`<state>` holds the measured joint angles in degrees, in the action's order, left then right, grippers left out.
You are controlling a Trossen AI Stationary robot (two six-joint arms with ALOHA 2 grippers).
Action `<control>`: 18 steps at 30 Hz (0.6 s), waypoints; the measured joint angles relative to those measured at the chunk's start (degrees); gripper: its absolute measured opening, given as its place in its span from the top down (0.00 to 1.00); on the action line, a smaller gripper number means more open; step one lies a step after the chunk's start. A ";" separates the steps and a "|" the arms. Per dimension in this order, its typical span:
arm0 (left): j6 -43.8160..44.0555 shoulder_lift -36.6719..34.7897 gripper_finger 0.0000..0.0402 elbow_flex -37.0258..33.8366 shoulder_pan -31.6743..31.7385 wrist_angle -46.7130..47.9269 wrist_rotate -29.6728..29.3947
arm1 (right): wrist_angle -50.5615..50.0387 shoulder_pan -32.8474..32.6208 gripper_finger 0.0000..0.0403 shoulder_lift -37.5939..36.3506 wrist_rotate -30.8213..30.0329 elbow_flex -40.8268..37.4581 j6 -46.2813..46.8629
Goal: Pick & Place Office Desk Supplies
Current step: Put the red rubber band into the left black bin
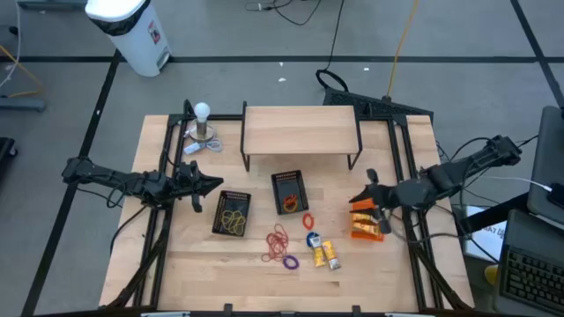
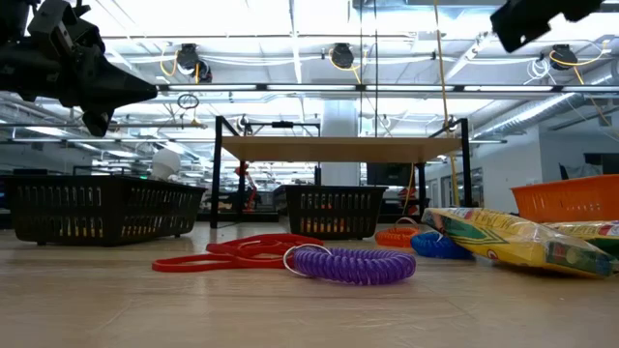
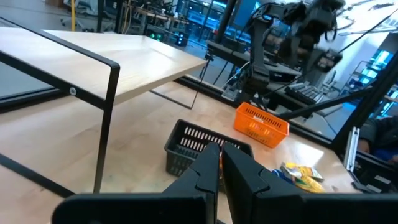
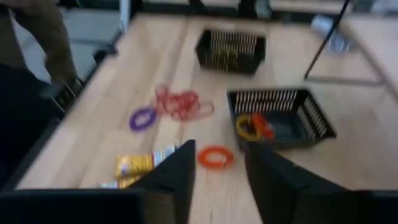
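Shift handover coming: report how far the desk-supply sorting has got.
Done: rubber bands sit in the left black basket, coils in the middle black basket. In hand: nothing; right gripper empty above the table. Left: red bands, purple coil, orange coil, yellow packets.

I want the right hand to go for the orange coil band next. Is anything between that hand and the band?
Nothing visible blocks it. In the right wrist view the orange coil band lies on bare wood just beyond the right hand, whose fingers stand apart. The black basket sits beside the band, not on the path.
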<state>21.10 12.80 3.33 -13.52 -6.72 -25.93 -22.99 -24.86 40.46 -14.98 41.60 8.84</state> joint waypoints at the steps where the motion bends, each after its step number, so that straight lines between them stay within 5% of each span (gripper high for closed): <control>1: -0.25 0.00 0.95 0.00 0.00 0.00 0.00 | 0.17 0.00 0.78 -1.38 0.00 0.00 -0.54; 6: -0.39 0.00 0.95 0.00 0.00 0.00 -0.47 | 1.68 0.00 0.98 -6.89 0.10 -2.15 -3.91; 18: -0.42 0.00 0.95 0.00 0.00 0.55 -1.49 | 11.22 0.02 0.99 -23.17 1.69 -16.39 -4.72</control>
<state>20.68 12.80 3.33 -13.52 -6.17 -27.43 -11.77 -24.84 17.28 -13.30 25.21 4.11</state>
